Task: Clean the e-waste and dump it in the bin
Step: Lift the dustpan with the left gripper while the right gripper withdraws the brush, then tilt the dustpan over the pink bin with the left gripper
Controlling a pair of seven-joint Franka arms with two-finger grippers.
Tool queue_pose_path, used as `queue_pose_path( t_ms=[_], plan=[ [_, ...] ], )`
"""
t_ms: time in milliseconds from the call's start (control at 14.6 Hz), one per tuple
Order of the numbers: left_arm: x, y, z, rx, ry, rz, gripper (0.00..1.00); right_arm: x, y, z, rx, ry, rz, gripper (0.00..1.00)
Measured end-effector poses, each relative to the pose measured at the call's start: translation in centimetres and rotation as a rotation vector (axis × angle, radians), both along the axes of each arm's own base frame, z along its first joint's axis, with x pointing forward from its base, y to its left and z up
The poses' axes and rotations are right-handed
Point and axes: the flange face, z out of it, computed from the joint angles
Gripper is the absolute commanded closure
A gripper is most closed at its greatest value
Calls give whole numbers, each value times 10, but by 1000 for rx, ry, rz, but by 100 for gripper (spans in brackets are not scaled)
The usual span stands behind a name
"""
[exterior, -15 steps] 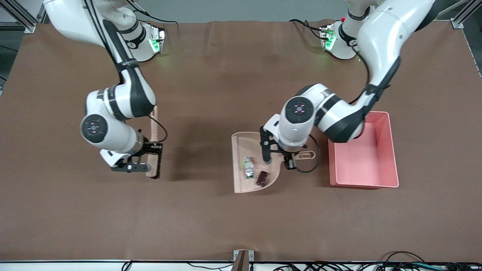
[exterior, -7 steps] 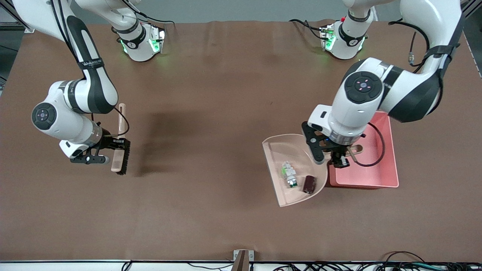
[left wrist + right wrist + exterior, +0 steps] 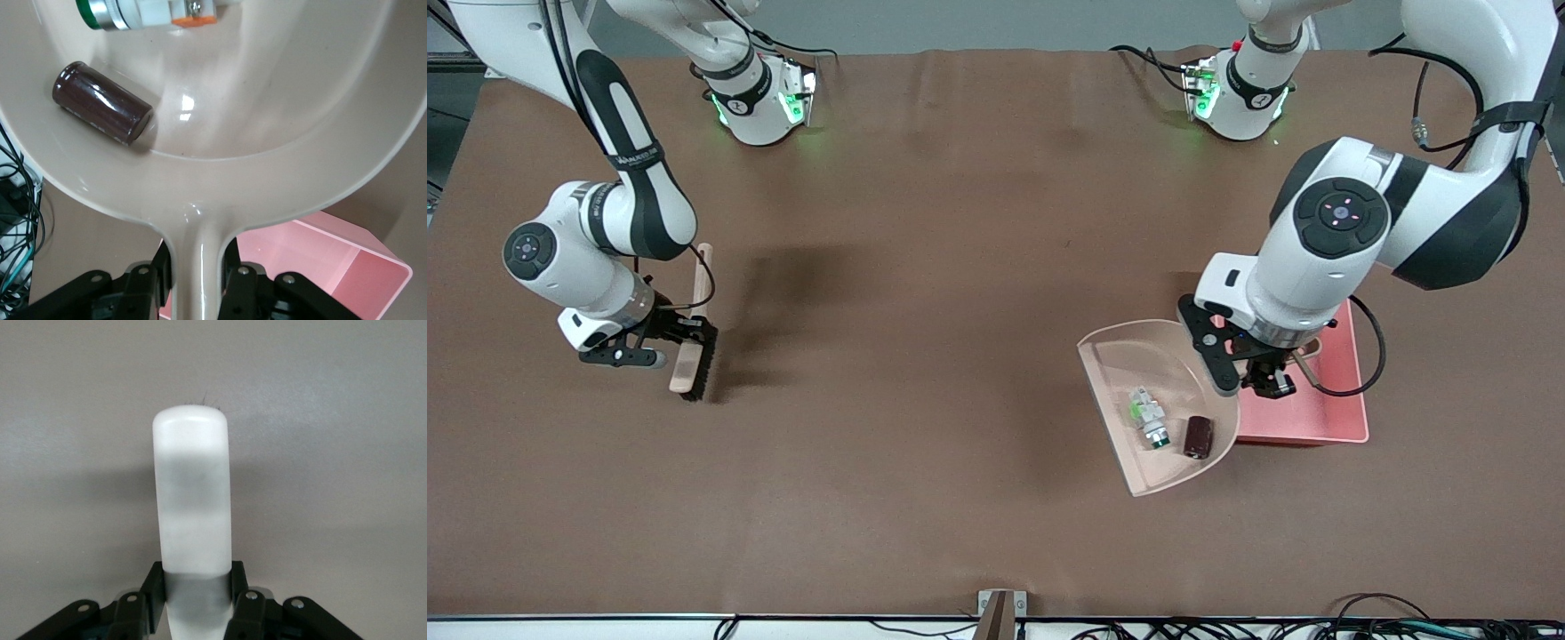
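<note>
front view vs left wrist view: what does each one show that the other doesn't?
Front view only: the right claw shut on the brush over the right arm's end of the table, and both arm bases.

Left wrist view only: a close look at the left claw clamped on the dustpan's handle, and the dark part's glossy cylinder shape.

Both: the dustpan held up beside the pink bin, with the white part and the dark part still in it.
</note>
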Motion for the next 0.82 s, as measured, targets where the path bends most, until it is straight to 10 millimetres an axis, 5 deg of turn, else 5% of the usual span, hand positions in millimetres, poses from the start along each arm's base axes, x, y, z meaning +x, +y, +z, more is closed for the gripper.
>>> queue_pose_path(
  t_ms=[206,480,823],
  plan=[
    [1,23,11,-20,28,34,100,-4,0,-13,-1,19,1,98],
    [4,79,17,-3,69,39,100,-7,2,-37,-4,49,3,91],
    [-1,159,9,87,129,-47,100,-6,4,-39,-4,48,7,37]
  ],
)
